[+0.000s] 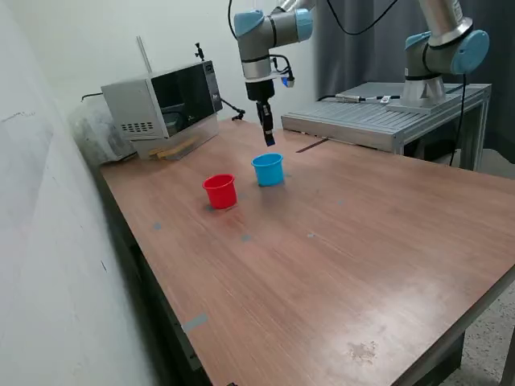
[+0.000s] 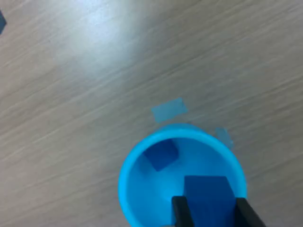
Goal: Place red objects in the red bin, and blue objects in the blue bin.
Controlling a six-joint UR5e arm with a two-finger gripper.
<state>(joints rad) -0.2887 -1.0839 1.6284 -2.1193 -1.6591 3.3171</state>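
Right now a dark blue cube (image 2: 208, 196) is pinched between the fingers of the gripper (image 2: 211, 215), hanging over the open mouth of the blue cup (image 2: 135, 163), where another blue cube (image 2: 161, 154) already lies at about eleven o'clock on the cup floor. Judging by this, the drop-off step is in hand, and the next move calls for loosening the fingers so the cube falls inside. At nine o'clock of the blue cup, just beside it on the wooden table (image 1: 362, 241), stands the red cup (image 1: 220, 191).

Wooden table (image 1: 346, 241) fills the centre; microwave (image 1: 165, 103) at ten o'clock; pale wall (image 1: 40, 241) at nine o'clock; dark curtain (image 1: 362, 48) at one o'clock.
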